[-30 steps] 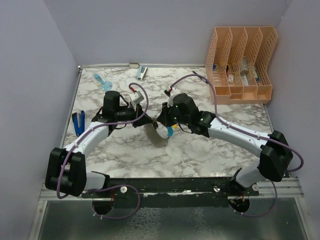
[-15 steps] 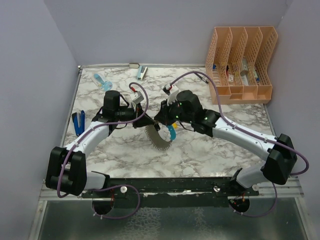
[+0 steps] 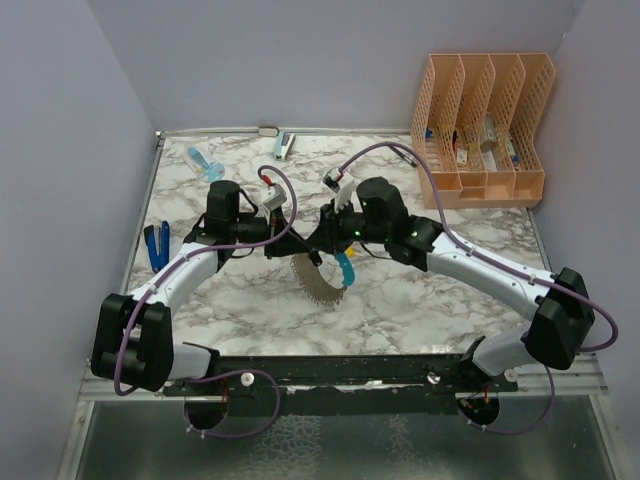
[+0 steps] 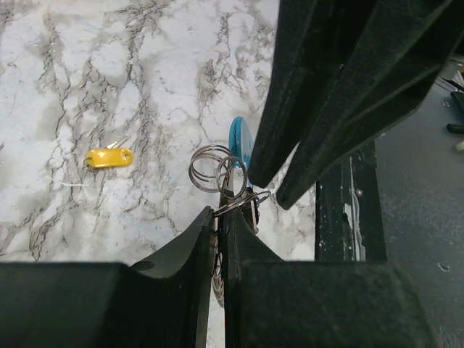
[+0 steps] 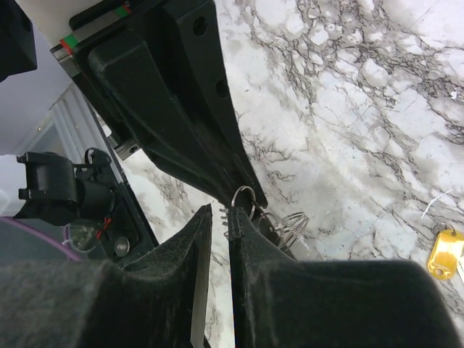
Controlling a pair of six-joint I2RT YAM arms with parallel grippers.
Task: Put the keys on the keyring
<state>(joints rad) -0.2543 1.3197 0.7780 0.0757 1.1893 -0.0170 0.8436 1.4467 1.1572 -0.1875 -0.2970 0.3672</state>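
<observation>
The right gripper (image 5: 220, 210) stands a slit apart, grip unclear; the left gripper (image 4: 219, 210) stays clamped on the keyring (image 3: 318, 284), shifted nearer.

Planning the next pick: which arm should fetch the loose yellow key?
Right, probably. The left end effector is clamped on the keyring and steadies it. The right end effector grips nothing clearly, and its camera shows the yellow key lying loose.

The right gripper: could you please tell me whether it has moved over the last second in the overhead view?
Yes. The right gripper has swung its body rightward, toward the peach organizer, its tip end staying by the keyring.
</observation>
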